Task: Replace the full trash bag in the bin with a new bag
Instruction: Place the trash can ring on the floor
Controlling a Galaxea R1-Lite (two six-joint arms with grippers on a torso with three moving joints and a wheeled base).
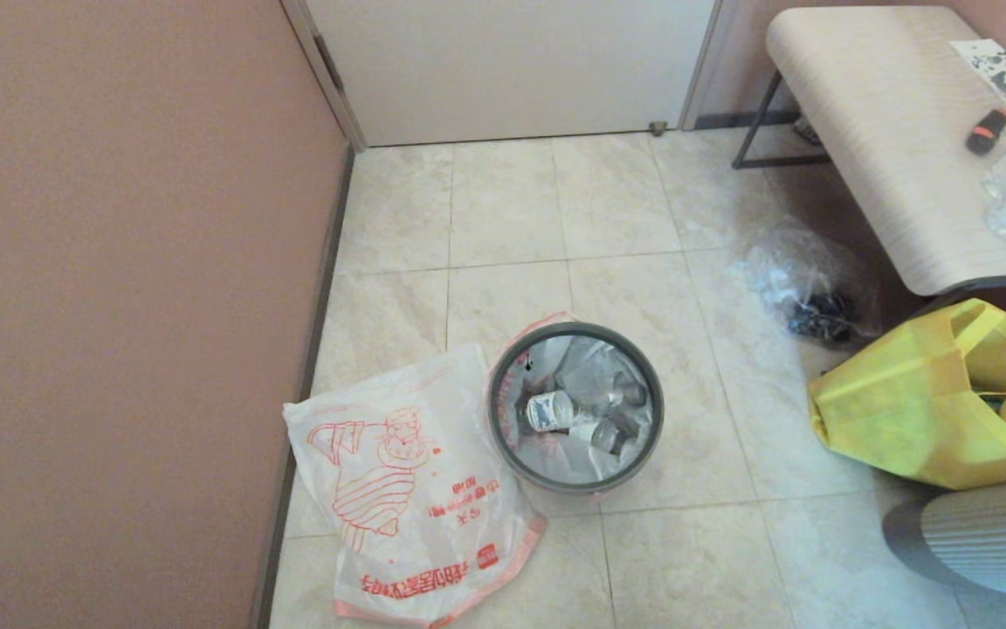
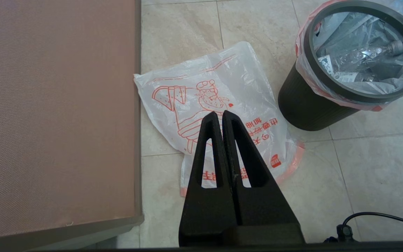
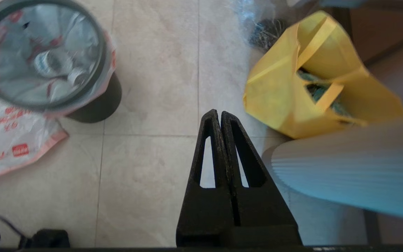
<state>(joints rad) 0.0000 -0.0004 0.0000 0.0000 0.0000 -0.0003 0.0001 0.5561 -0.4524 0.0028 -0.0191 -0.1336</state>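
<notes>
Translucent white plastic is what I am seeing most of: the new bag (image 2: 219,115) is lying flat on the tiled floor (image 1: 608,201), ahead of and beneath the pressed-together fingertips of my left gripper (image 2: 219,112). Its red line-drawn figure is showing clearly, along with rows of red Chinese characters that are reading upside down to me and are too small to make out, plus one small red square logo by the pink edge.

The bin (image 2: 306,105) is standing just beside that bag, off to one side of the left fingers, and its grey hoop rim (image 1: 575,330) is pinning the pink edge of the full trash bag (image 1: 590,437) around the top. Inside I am counting at least two clear bottles (image 1: 555,409), one wearing a white and blue label I cannot read; anything deeper is hidden under crumpled plastic.

My right gripper (image 3: 219,112) is hovering over bare tile with its fingers also closed tight on nothing, the bin off to one side and one yellow fabric tote (image 3: 292,91) to the other. The tote's contents are barely showing. One clear plastic bag (image 1: 804,279) is sitting beyond the tote with something dark inside that I cannot identify. Neither arm is appearing in the head view.
</notes>
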